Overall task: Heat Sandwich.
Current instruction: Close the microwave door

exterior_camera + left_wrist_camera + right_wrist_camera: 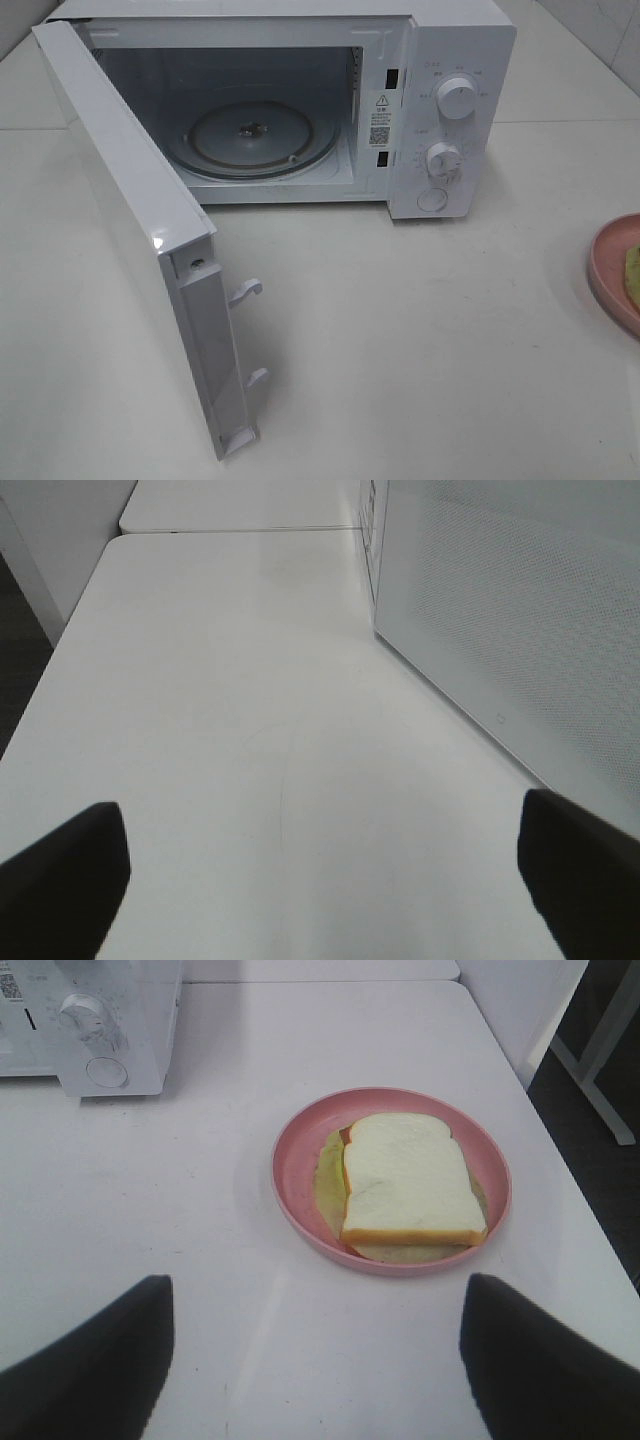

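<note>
We found the microwave (300,100) with its door (140,250) swung open and the glass turntable (262,138) bare. The sandwich (410,1180) lay flat on the pink plate (295,1175), at 3 o'clock on the table (420,350) in the high view. The right gripper (315,1360), fingers spread and holding nothing, sat nearer, the sandwich at its 12 o'clock, long axis running roughly 12 to 6. The left gripper (320,875) was spread wide, empty, beside the door.

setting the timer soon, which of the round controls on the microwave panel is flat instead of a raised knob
The lowest one, the round button at the bottom of the panel. It is a flat ring, while the top knob and middle knob above it stick out with a grip ridge.
</note>
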`<move>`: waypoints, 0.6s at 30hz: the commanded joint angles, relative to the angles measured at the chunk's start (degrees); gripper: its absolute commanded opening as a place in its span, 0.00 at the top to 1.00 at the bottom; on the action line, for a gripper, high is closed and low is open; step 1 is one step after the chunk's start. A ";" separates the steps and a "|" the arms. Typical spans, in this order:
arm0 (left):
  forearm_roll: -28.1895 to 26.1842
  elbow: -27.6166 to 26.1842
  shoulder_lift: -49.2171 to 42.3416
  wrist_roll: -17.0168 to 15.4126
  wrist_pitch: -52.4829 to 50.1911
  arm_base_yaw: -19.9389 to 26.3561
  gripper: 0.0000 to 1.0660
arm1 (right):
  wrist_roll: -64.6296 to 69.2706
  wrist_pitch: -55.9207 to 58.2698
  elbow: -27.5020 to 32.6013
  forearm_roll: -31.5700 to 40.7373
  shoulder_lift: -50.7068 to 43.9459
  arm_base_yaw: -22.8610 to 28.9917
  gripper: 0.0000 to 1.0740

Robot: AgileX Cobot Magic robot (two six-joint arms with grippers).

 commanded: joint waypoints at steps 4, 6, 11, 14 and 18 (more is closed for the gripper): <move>-0.34 0.00 -1.26 -0.40 -0.57 0.23 0.05 | -0.46 -0.23 0.23 0.06 -1.55 -0.11 0.29; -0.34 -0.29 -1.26 -0.40 -0.92 0.23 0.05 | -0.46 -0.23 0.23 0.06 -1.55 -0.11 0.29; -0.52 -2.58 -0.11 -0.34 -3.50 0.23 0.05 | -0.34 -0.23 0.23 0.06 -1.55 -0.11 0.29; -0.29 -2.75 3.44 -0.34 -6.93 0.23 0.09 | -0.34 -0.23 0.23 0.06 -1.55 -0.11 0.29; -1.32 -2.75 9.11 -0.34 -9.45 0.23 0.18 | -0.34 -0.23 0.23 0.06 -1.55 -0.11 0.29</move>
